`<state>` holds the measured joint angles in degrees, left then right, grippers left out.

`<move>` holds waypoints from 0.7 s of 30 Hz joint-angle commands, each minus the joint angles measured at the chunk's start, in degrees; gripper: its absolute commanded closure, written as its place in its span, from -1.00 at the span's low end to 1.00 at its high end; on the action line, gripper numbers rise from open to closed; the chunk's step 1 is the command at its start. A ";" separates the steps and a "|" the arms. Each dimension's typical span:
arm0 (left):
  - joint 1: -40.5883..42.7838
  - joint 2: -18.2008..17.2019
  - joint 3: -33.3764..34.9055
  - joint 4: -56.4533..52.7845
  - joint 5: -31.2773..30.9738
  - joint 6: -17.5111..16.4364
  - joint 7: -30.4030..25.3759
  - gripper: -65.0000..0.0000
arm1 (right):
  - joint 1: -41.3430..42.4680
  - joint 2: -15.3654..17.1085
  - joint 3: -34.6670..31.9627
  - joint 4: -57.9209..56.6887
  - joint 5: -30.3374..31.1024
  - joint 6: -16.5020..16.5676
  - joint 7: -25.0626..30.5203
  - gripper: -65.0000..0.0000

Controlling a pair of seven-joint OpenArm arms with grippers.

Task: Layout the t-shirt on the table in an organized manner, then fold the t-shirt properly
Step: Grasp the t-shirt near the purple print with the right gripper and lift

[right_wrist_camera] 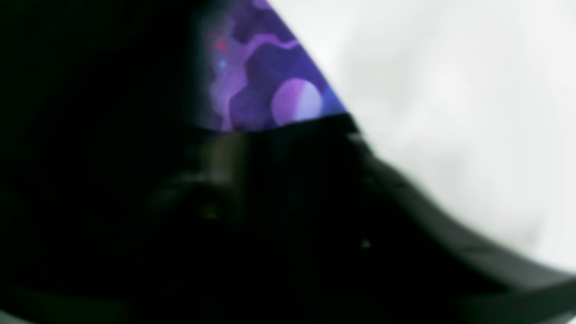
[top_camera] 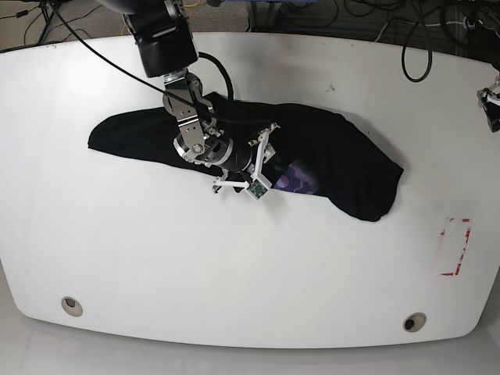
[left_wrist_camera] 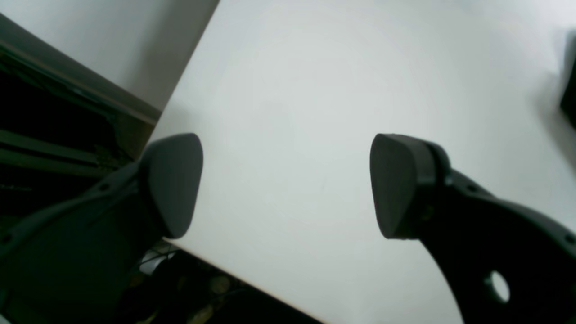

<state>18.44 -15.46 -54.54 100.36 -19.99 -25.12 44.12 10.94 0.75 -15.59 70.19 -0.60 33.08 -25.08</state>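
The black t-shirt (top_camera: 344, 148) lies crumpled in a long band across the middle of the white table (top_camera: 234, 266), with a purple patch (top_camera: 295, 178) showing at its front edge. My right gripper (top_camera: 269, 160) is down on the shirt's middle. In the right wrist view, blurred black cloth (right_wrist_camera: 112, 202) fills the frame below the purple patch (right_wrist_camera: 265, 76), and the jaws cannot be made out. My left gripper (left_wrist_camera: 285, 180) is open and empty above bare table (left_wrist_camera: 315, 90) near its edge. It shows at the far right edge (top_camera: 491, 105) of the base view.
A red-and-white tape rectangle (top_camera: 457, 246) marks the table's right side. Two grommet holes (top_camera: 71, 305) (top_camera: 413, 321) sit near the front edge. Cables (top_camera: 414, 47) lie along the back edge. A dark blurred shape (left_wrist_camera: 569, 90) is at the right border of the left wrist view.
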 commanded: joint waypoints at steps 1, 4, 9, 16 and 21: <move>-0.11 -1.20 -0.18 1.05 -0.54 0.11 -1.35 -0.68 | 2.73 -0.18 0.25 -0.70 0.03 -0.16 -0.19 0.76; -0.19 -1.20 -0.09 1.05 -0.54 0.11 -1.35 -0.68 | 4.40 -0.18 0.34 -2.11 0.03 -1.30 -0.19 1.00; -0.28 -1.20 -0.01 1.05 -0.54 0.11 -1.35 -0.68 | 7.57 -0.09 2.10 -4.57 0.03 -6.84 -0.19 0.98; -0.28 -1.20 2.37 1.05 -0.54 0.11 -1.35 -0.68 | 11.35 -0.45 11.59 -7.64 0.38 -12.20 -0.19 1.00; -0.28 -1.20 4.57 1.05 -0.54 0.11 -1.35 -0.68 | 12.23 -0.97 17.92 -7.73 0.38 -17.48 -0.19 1.00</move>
<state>18.24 -15.49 -50.43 100.36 -20.18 -25.12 44.07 21.67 0.49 1.26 61.45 -0.89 15.99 -26.52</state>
